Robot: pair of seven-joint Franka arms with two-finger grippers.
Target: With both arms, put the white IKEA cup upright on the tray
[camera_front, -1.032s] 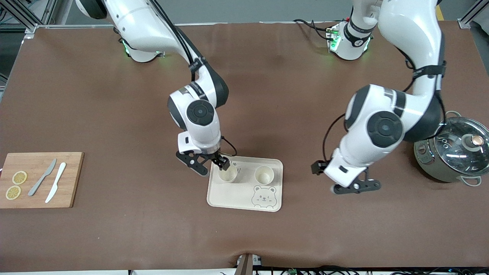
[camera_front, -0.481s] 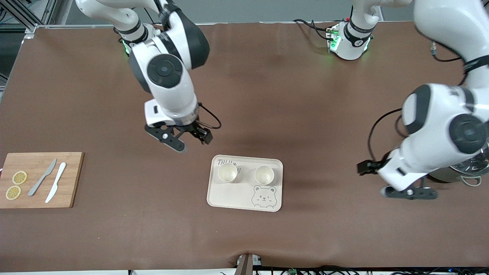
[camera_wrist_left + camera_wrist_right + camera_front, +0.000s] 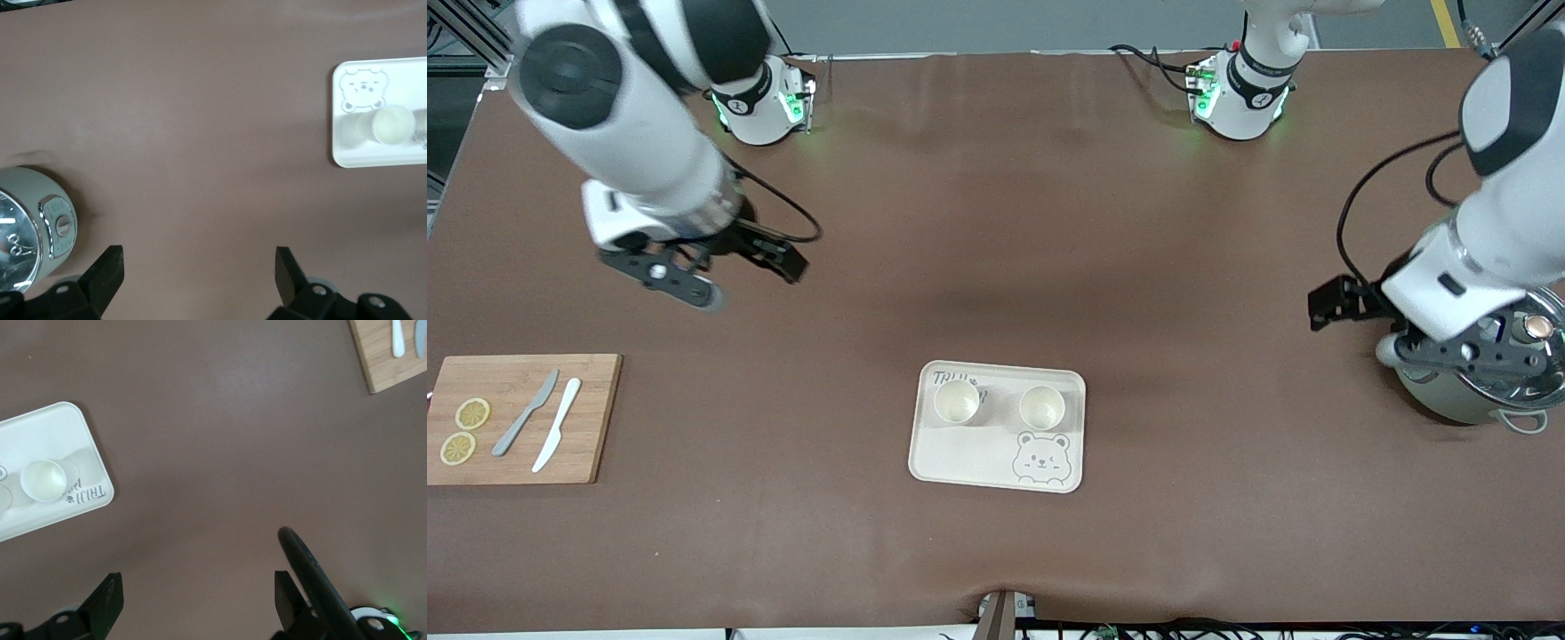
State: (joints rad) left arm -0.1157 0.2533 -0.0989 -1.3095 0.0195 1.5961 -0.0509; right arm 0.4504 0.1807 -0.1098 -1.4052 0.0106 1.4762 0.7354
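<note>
The cream tray [image 3: 969,455] with a bear face lies near the table's middle. Two white cups stand upright side by side on it, one [image 3: 958,401] toward the right arm's end and one [image 3: 1041,407] toward the left arm's end. My right gripper [image 3: 685,284] hangs open and empty over bare table, well off the tray. My left gripper [image 3: 1458,356] is open and empty above the pot. The right wrist view shows the tray [image 3: 47,433], one cup [image 3: 44,481] and my right gripper [image 3: 198,583]. In the left wrist view are the tray [image 3: 347,150], a cup [image 3: 392,125] and my left gripper [image 3: 198,260].
A steel pot with a glass lid [image 3: 1485,373] stands at the left arm's end of the table. A wooden cutting board [image 3: 516,418] with two knives and lemon slices lies at the right arm's end. A black cable [image 3: 313,580] hangs by the right gripper.
The right gripper has let go of a cup on the tray, risen and swung toward the right arm's end. The left arm has swung away to above the pot. Both cups stay put.
</note>
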